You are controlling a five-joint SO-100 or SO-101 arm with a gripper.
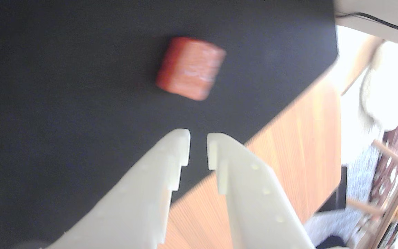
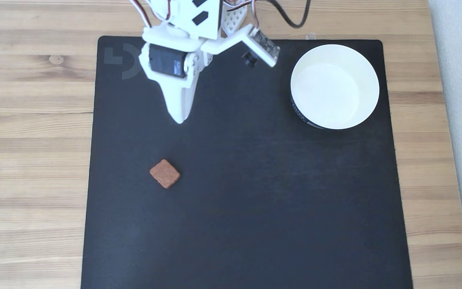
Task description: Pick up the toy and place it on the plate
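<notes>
Black mat (image 2: 255, 200): rectangular, lying flat on a light wooden table (image 2: 30, 120); a faint grey logo sits in its upper left corner in the fixed view; in the wrist view the mat (image 1: 64, 86) takes up most of the frame, with the table's wood (image 1: 299, 145) showing past its edge on the right.

Toy (image 2: 165, 173): small reddish-brown square with rounded corners and a textured top; lies flat on the mat in its left half, turned so its corners point up and down in the fixed view; nothing touches it; in the wrist view the toy (image 1: 191, 68) appears blurred, ahead of the fingertips and slightly to their left.

Plate (image 2: 334, 86): round white dish with raised sides and a dark outer band carrying small print; stands on the mat's upper right corner in the fixed view, well apart from the toy; its inside is bare.

Gripper (image 2: 180, 119): white, pointing down the fixed view toward the toy, its tip clearly short of it; in the wrist view the gripper (image 1: 198, 137) holds nothing, its two white fingers (image 1: 174, 148) nearly together with only a narrow slit between the tips.

Arm (image 2: 183, 36): white body with a dark servo block, red, white and black cables trailing off the top edge.
</notes>
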